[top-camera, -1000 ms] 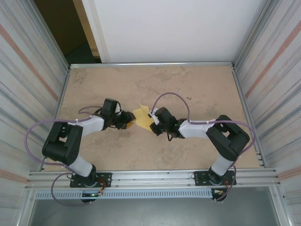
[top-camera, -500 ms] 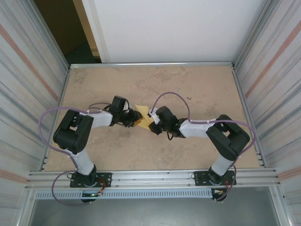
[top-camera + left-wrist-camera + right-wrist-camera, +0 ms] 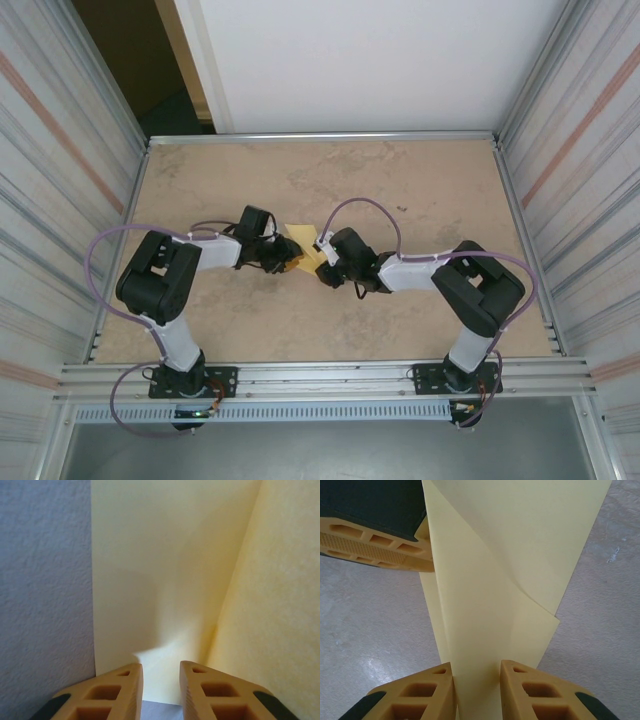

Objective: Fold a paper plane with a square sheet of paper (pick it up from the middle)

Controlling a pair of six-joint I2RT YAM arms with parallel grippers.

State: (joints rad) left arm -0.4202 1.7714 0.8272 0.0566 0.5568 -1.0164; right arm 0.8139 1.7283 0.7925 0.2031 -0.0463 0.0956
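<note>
Creased square sheet of paper [image 3: 490,595] sits between left claw [image 3: 161,672] and right claw [image 3: 477,672].

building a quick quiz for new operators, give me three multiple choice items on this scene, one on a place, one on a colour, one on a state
1. Where is the thin pale-yellow sheet of paper?
A. at the middle of the beige table, between the left tool and the right tool
B. in the far right corner
C. at the near edge

2. What colour are the right tool's fingers?
A. blue
B. orange-tan
C. white

3. How is the paper?
A. crumpled into a ball
B. flat and unfolded
C. bent, with one layer folded over another

Answers:
1 A, the top view shows it between the two tool tips, mid-table.
2 B, the right wrist view shows orange-tan fingers.
3 C, the right wrist view shows a flap's edge crossing the sheet.
</note>
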